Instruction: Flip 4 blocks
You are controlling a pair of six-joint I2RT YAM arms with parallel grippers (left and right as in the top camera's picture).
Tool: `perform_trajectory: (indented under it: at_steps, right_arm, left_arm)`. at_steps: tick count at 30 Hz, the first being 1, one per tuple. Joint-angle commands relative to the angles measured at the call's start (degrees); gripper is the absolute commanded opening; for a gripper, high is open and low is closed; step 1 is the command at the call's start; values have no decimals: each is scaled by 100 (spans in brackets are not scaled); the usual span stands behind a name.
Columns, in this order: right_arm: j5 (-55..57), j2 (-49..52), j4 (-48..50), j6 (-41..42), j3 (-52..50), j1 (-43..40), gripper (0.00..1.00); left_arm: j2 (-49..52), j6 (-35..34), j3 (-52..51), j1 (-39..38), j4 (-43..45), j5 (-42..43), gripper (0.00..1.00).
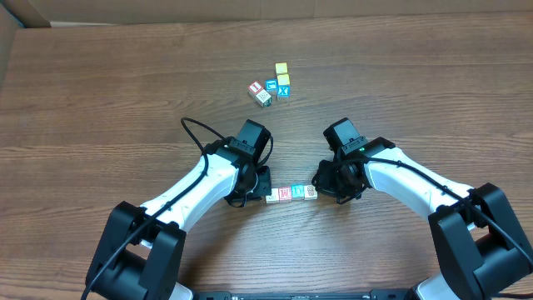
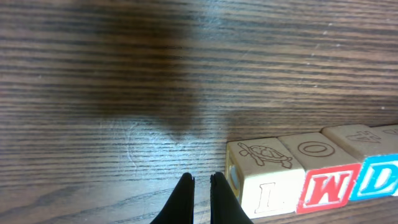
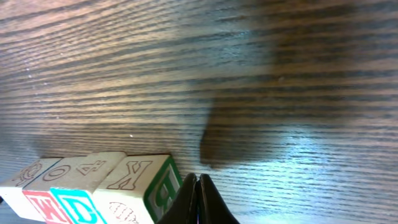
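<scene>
Four blocks lie in a tight row on the wood table between my grippers. From left to right they are a cream block [image 1: 272, 197], a red W block [image 1: 285, 193], a blue D block [image 1: 298, 192] and a cream block [image 1: 311, 191]. My left gripper [image 1: 260, 185] is shut and empty, just left of the row. In the left wrist view its tips [image 2: 200, 179] sit beside the cream block with a turtle and an L [image 2: 264, 177], then the W block [image 2: 323, 186] and the D block [image 2: 379, 177]. My right gripper [image 1: 326, 182] is shut and empty. Its tips [image 3: 197, 177] rest against the green side of the K block [image 3: 134, 177].
A loose cluster of cubes lies farther back: a red-and-white one [image 1: 259, 92], a blue one [image 1: 271, 86], two yellow ones [image 1: 281, 68] and a blue X cube [image 1: 283, 91]. A black cable [image 1: 196, 129] loops off the left arm.
</scene>
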Motion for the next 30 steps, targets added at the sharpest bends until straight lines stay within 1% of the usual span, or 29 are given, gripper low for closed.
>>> perform_trajectory:
  at_steps: [1, 6, 14, 19, 23, 30]
  right_arm:
    - [-138, -136, 92, 22, 7, -15, 4]
    - [-269, -136, 103, 20, 7, -15, 4]
    - [-271, -136, 170, 20, 7, -9, 4]
    - [-352, -136, 168, 20, 7, -4, 4]
    - [-354, -136, 166, 20, 7, -4, 4]
    - [-354, -136, 162, 20, 4, 70, 4]
  left_arm:
    - [-17, -256, -170, -15, 87, -39, 4]
    - [-17, -457, -424, -15, 326, -37, 4]
    - [-17, -450, -437, -15, 675, 96, 4]
    - [-17, -452, -437, -15, 708, 210, 5]
    - [-17, -450, -437, -15, 702, 518, 6]
    - [-17, -448, -437, -15, 704, 481, 7]
